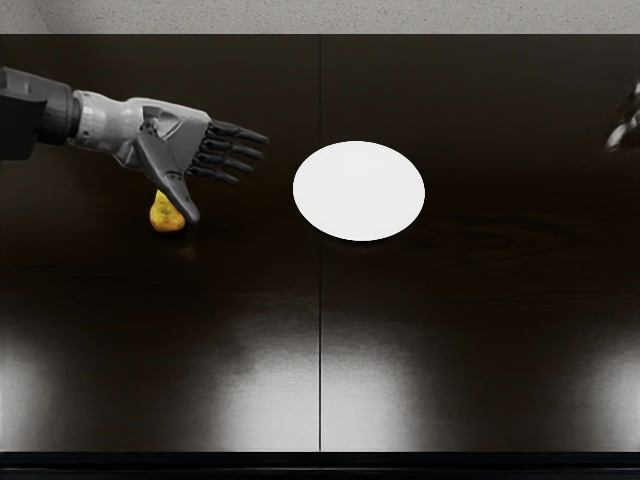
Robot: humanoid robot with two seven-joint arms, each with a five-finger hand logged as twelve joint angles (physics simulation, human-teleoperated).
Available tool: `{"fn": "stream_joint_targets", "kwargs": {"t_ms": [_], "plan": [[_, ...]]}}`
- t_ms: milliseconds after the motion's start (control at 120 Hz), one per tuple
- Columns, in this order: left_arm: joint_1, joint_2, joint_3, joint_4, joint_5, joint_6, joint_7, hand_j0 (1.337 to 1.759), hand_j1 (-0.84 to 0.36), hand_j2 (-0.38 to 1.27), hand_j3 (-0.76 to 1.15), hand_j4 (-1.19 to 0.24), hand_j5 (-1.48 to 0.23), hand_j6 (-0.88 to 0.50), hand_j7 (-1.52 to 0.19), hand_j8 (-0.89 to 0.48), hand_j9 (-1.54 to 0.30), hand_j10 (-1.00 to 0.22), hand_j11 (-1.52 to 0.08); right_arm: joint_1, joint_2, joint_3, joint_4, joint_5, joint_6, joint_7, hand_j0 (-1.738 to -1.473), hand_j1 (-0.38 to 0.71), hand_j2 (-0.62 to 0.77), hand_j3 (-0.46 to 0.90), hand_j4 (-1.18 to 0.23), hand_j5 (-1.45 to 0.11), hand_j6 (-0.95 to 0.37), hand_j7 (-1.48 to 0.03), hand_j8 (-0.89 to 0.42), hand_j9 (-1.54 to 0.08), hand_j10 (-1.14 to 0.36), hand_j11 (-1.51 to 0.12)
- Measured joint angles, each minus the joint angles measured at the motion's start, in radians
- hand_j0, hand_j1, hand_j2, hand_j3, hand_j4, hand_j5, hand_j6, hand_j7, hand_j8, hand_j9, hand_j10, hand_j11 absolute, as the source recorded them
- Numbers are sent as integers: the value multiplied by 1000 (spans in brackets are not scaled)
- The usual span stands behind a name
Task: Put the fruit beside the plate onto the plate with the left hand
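Observation:
A yellow pear (165, 216) lies on the dark table, well to the left of the white plate (358, 190). My left hand (205, 165) comes in from the left edge and hovers just above and behind the pear, fingers spread straight toward the plate. Its thumb (180, 195) hangs down in front of the pear's right side and hides part of it. The hand holds nothing. The plate has nothing on it. A sliver of my right hand (624, 122) shows at the right edge, blurred.
The dark glossy table (320, 340) has a thin seam running down its middle, passing under the plate's left part. A pale wall strip lies along the top of the view.

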Motion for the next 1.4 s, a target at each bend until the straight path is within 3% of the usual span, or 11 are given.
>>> {"fn": "stream_joint_targets", "kwargs": {"t_ms": [408,500,592,717,783,883,1017,1142,1300,1400], "plan": [[-1,4,8,-2,5,0,6,1658,320,5,0,-25,-32,-25,-32,-25,-32,-25,-32,-14,0,0,1,0,1,0,-1658,-349,0,0,0,0,0,0,0,0,0,0],[-20,45,14,-7,-39,-1,7,1658,320,4,0,-25,-32,-25,-32,-25,-32,-25,-32,-14,0,0,1,0,1,0,-1658,-349,0,0,0,0,0,0,0,0,0,0],[-280,61,187,-9,-81,0,7,1658,320,5,0,-25,-32,-25,-32,-25,-32,-25,-32,-14,0,0,1,0,1,0,-1658,-349,0,0,0,0,0,0,0,0,0,0],[-543,-4,450,-7,-117,0,-3,1658,319,5,0,-26,-33,-26,-33,-26,-33,-26,-33,-14,0,0,1,0,1,0,-1658,-349,0,0,0,0,0,0,0,0,0,0],[-687,-81,696,-7,-130,0,-58,1658,317,5,0,-28,-35,-28,-35,-28,-35,-27,-35,-14,0,0,1,0,1,0,-1658,-349,0,0,0,0,0,0,0,0,0,0],[-874,-208,1041,-6,-144,0,-171,1658,315,5,0,-29,-37,-29,-37,-29,-37,-28,-37,-14,0,0,1,0,1,0,-1658,-349,0,0,0,0,0,0,0,0,0,0],[-1143,-396,1274,-2,-151,0,-243,1658,317,5,0,-27,-35,-27,-35,-27,-35,-27,-35,-14,0,0,1,0,1,0,-1658,-349,0,0,0,0,0,0,0,0,0,0],[-1143,-559,1448,12,-164,35,-263,1658,317,5,0,-27,-35,-27,-35,-27,-35,-27,-35,-14,0,0,1,0,1,0,-1658,-349,0,0,0,0,0,0,0,0,0,0],[-1010,-706,1565,18,-172,265,-262,1658,317,5,0,-26,-34,-27,-34,-27,-34,-26,-34,-14,0,0,1,0,1,0,-1658,-349,0,0,0,0,0,0,0,0,0,0],[-900,-737,1554,33,-168,419,-225,1658,318,5,0,-26,-34,-26,-34,-26,-34,-26,-34,-14,0,0,1,0,1,0,-1658,-349,0,0,0,0,0,0,0,0,0,0]]}}
